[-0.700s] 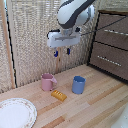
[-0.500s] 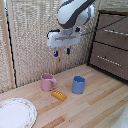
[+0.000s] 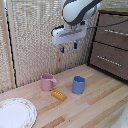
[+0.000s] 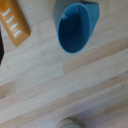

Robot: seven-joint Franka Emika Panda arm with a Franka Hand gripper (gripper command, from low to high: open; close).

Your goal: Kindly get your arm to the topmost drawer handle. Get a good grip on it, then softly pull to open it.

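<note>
Glossy white plastic forms the arm [image 3: 80,11], rounded at its joints, entering from the upper centre of the exterior frame. Its gripper [image 3: 68,48] hangs in open air above the table [image 3: 100,107], and the two blue-tipped fingers [image 3: 62,49] stand apart with nothing between them.

Progress: none of the task's steps is done, as judged from the layout. The arm is well apart from the cabinet; no contact, no grasp, drawer shut flush. Reach, grip and pull are all left.

Topmost drawer handle [image 3: 116,32]: slim straight silver metal bar, horizontal, on the uppermost dark brown wooden front, upper right of the exterior frame. Lower drawer handle [image 3: 107,59]: identical bar on the front beneath, right of frame.

Table: pale wooden planks, matte, with visible seams.

Backdrop: woven reed screen [image 3: 35,40], fine vertical ribbing, beige.

Pink mug [image 3: 48,82]: small, smooth, with side handle, centre-left of the exterior frame.

Blue cup [image 3: 78,85]: smooth tapered wall, open mouth, no handle seen; also in the upper centre of the wrist frame.

Orange block [image 3: 59,95]: flat, rectangular, with pale stripes, between mug and cup, slightly nearer the camera.

White plate [image 3: 15,113]: round, patterned rim, lower left of the exterior frame.
</note>
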